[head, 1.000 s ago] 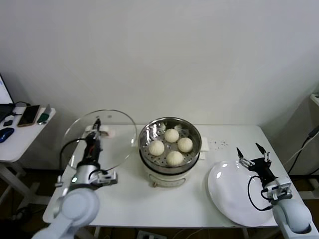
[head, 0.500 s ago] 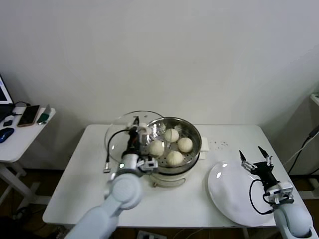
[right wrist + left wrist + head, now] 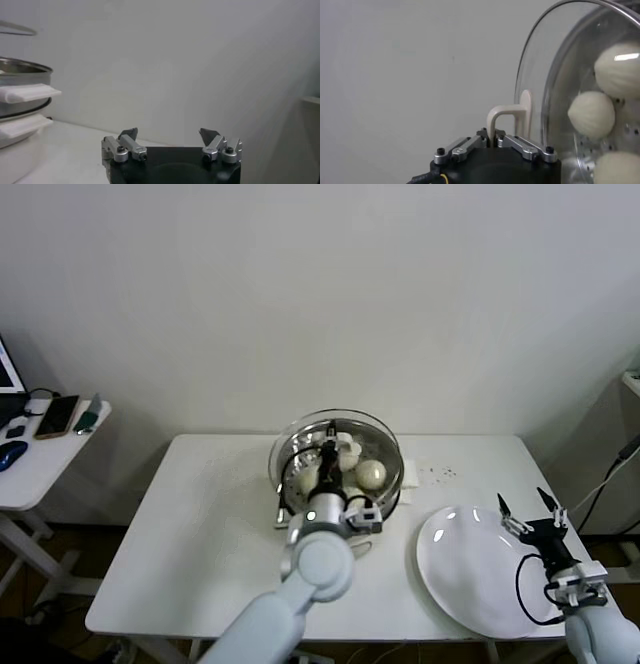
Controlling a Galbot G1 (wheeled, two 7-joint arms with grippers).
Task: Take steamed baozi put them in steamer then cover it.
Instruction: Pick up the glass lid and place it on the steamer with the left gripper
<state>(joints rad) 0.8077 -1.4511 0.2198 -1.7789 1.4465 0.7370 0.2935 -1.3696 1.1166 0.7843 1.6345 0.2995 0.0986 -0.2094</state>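
Glass cover (image 3: 335,446) (left claw (image 3: 327,452) clamped) over steamer (image 3: 385,496) | right claw (image 3: 527,519) agape

You are looking at no readable text, no label, brand, number or sign showing on anything in any view.
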